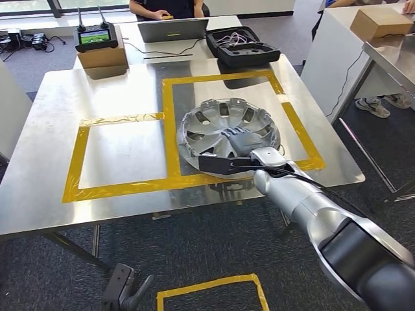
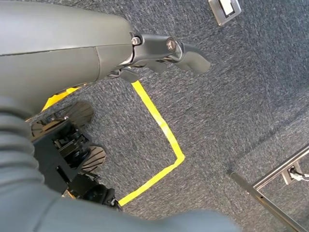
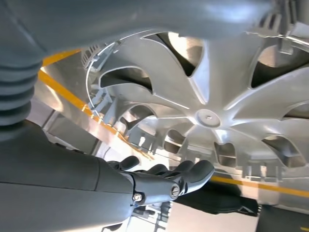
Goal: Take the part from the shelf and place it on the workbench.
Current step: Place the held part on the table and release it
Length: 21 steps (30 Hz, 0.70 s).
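Hidden: near rim of the hubcap (image 1: 225,126), covered by the right hand (image 1: 243,144) in the head view. Cut off in the right wrist view: hubcap (image 3: 207,116) edges, running out of frame on two sides. Hard to make out there: whether the dark fingers (image 3: 189,174) touch the spokes or only lie just over them, and what the thumb does. Cannot tell whether the right hand clamps the hubcap or merely rests on it.

Hubcap lying flat on the steel table (image 1: 58,188), inside the larger yellow tape square (image 1: 168,123), near its front edge. Beside it, to the left, a smaller tape rectangle (image 1: 73,168).

Right arm (image 1: 318,214) reaching in from lower right, stretched forward over the table's front edge, hand laid over the hubcap's near side, fingers reaching in over the spokes toward the middle, a black bracket (image 1: 220,165) jutting leftward at the wrist.

Left hand (image 2: 171,53) hanging low over grey carpet, dark fingers drawn together with nothing between them; same hand (image 1: 124,288) at the bottom of the head view. Yellow floor tape (image 2: 164,140) below it.

Farther back: a controller (image 1: 95,35) on a cardboard box, a laptop (image 1: 172,29), an open black case (image 1: 242,45), and a person (image 1: 164,8) cut off at the top edge.
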### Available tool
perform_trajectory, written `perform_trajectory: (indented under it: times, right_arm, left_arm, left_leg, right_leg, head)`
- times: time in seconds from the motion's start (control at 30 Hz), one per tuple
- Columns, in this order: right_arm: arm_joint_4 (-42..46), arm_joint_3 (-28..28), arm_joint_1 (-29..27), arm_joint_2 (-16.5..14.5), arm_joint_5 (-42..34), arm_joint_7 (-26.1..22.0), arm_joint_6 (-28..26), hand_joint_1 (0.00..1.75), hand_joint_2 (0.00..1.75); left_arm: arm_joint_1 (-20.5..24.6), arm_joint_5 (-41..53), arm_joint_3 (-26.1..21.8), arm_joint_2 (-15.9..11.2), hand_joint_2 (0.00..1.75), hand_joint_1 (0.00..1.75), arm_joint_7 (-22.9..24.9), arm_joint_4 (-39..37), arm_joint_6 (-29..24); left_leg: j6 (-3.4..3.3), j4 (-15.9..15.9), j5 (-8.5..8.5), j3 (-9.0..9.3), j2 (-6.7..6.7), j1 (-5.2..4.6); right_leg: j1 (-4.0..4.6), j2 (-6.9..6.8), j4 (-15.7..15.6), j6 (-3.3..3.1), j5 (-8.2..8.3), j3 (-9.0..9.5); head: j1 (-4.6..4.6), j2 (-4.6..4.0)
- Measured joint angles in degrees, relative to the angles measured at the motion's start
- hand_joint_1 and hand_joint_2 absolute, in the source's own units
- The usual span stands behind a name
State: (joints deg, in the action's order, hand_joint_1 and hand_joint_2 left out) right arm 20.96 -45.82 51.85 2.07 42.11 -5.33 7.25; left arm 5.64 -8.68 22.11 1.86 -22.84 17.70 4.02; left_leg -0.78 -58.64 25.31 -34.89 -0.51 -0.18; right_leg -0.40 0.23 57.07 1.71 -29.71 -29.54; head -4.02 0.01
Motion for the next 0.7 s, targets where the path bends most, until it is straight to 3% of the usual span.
perform_trajectory:
  times: [0.17,0.33,0.43,0.7]
  right_arm:
    - [0.22,1.17,-0.68,0.11,-1.29,-3.74,-1.88,0.00,0.00]
    - [5.67,4.95,-4.49,0.95,-7.71,-12.91,-5.82,0.00,0.00]
    - [16.50,9.37,-11.01,2.65,-14.11,-16.43,-5.09,0.00,0.00]
    - [50.84,19.24,-33.57,6.38,-22.66,-18.61,-1.93,0.00,0.00]
  left_arm:
    - [0.00,0.20,0.00,0.00,0.00,0.00,-0.51,0.06,-0.01]
    - [-0.16,0.45,-0.01,0.00,0.00,0.00,-3.01,0.31,0.01]
    - [-0.63,0.41,-0.19,-0.01,0.00,0.00,-4.78,0.32,0.02]
    - [-1.96,0.49,-1.68,-0.03,0.00,0.00,-7.25,0.26,-0.12]
  left_leg:
    - [0.00,0.00,0.00,0.00,0.00,0.00]
    - [0.00,0.00,0.01,0.02,-0.03,0.01]
    - [-0.01,0.00,0.04,0.03,-0.09,0.01]
    - [-0.01,0.02,0.18,0.01,-0.09,0.00]
  right_leg:
    - [0.00,0.00,0.00,0.00,0.00,0.01]
    - [0.01,-0.03,-0.01,0.00,-0.01,0.04]
    - [0.01,-0.09,-0.04,-0.02,-0.05,0.08]
    - [0.01,-0.10,-0.08,-0.02,-0.16,0.07]
  head:
    - [0.00,0.01]
    - [-0.01,-0.01]
    - [-0.01,-0.01]
    - [0.02,0.00]
